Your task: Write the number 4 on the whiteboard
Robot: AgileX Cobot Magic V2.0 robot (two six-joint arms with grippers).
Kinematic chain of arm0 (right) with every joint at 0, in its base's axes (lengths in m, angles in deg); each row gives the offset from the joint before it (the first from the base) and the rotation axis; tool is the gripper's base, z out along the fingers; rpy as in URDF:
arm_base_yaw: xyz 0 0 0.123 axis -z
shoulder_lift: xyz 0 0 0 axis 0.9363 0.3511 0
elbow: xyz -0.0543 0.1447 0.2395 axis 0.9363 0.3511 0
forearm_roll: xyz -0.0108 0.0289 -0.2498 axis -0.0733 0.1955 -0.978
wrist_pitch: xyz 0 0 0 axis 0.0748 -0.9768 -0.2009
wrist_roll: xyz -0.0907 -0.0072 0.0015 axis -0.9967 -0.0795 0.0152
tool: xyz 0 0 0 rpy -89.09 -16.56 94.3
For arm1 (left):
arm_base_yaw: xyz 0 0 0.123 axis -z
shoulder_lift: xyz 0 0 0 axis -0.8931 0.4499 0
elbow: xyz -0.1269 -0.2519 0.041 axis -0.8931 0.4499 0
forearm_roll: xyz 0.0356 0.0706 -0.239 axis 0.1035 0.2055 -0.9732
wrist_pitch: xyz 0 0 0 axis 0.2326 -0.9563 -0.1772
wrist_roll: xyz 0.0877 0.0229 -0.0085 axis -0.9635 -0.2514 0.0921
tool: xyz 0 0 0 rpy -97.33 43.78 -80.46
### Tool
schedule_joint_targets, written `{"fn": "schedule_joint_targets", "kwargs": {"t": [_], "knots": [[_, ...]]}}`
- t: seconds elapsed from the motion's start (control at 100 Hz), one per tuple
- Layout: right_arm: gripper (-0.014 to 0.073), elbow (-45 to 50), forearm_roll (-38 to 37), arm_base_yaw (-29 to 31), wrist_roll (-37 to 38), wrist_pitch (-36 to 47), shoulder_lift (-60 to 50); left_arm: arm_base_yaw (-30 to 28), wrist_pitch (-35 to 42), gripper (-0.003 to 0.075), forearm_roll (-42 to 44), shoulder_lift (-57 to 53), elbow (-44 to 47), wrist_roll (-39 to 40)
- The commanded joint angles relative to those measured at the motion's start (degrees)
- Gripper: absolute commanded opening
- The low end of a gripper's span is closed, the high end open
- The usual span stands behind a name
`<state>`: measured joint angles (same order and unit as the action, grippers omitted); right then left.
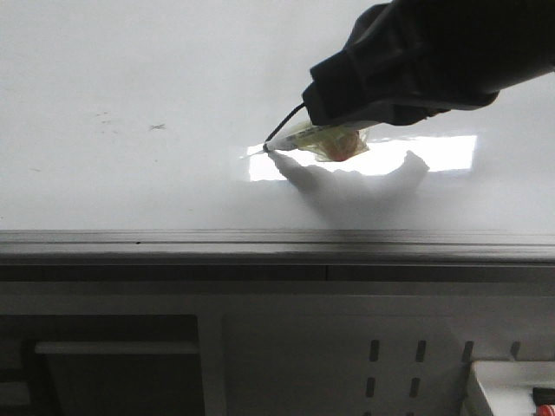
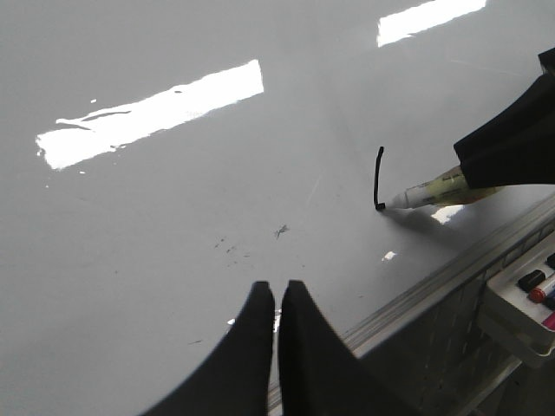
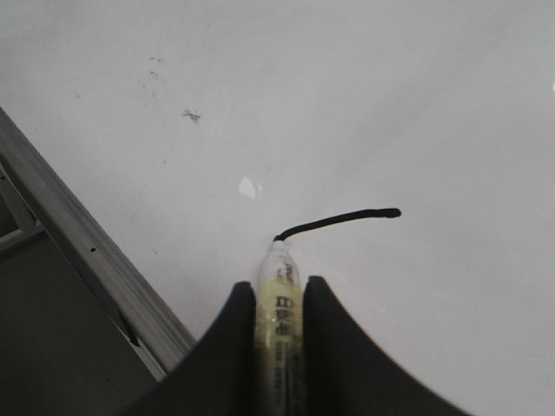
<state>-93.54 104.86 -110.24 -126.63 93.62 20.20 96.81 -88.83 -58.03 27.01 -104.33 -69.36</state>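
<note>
The whiteboard (image 1: 130,69) is large, glossy and white with a grey metal edge (image 1: 260,247). My right gripper (image 3: 279,290) is shut on a yellowish marker (image 3: 277,303), whose tip touches the board. One black slanted stroke of the number 4 (image 3: 342,220) runs from the marker tip; it also shows in the front view (image 1: 284,125) and in the left wrist view (image 2: 378,178). The marker (image 1: 321,139) lies low under the dark right arm (image 1: 416,61). My left gripper (image 2: 276,295) is shut and empty, above the board near its edge.
Faint grey smudge marks (image 1: 156,127) lie left of the stroke. A bright glare patch (image 1: 434,154) sits on the board. A tray with spare markers (image 2: 533,290) stands beyond the board's edge. A dark grey perforated panel (image 1: 390,364) is below the board.
</note>
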Motion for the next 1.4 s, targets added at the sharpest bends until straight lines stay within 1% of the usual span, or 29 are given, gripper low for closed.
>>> {"fn": "schedule_joint_targets", "kwargs": {"t": [0.0,0.14,0.33,0.56,0.76,0.89,1.16,1.29,1.39], "knots": [[-0.0064,-1.36,-0.05,0.24,-0.47,1.42,-0.31,-0.1,4.62,-0.002,-0.73,0.1,-1.69,0.42],[-0.0064,-1.36,1.52,1.71,-0.47,1.42,-0.31,-0.1,4.62,-0.002,-0.73,0.1,-1.69,0.42],[-0.0064,-1.36,1.51,4.06,-0.47,-0.48,-0.52,-0.1,4.62,-0.002,-0.73,0.1,-1.69,0.42],[-0.0064,-1.36,1.51,8.91,-0.47,-3.32,-2.49,-0.1,4.62,-0.002,-0.73,0.1,-1.69,0.42],[-0.0062,-1.36,1.51,13.87,-0.47,-8.6,-6.08,-0.1,4.62,-0.002,-0.73,0.1,-1.69,0.42],[-0.0063,-1.26,1.51,16.6,-0.47,-8.85,-7.78,-0.1,4.62,-0.002,-0.73,0.1,-1.69,0.42],[-0.0063,-1.41,1.27,16.84,-0.47,-9.86,-8.62,-0.1,4.84,-0.002,-0.73,0.1,-1.69,0.42],[-0.0063,-2.39,1.27,14.39,-0.47,-10.11,-12.08,-0.1,5.09,-0.002,-0.73,0.1,-1.69,0.42],[-0.0064,-3.14,1.27,11.8,-0.47,-8.5,-13.21,-0.1,5.2,-0.002,-0.73,0.1,-1.69,0.42]]}}
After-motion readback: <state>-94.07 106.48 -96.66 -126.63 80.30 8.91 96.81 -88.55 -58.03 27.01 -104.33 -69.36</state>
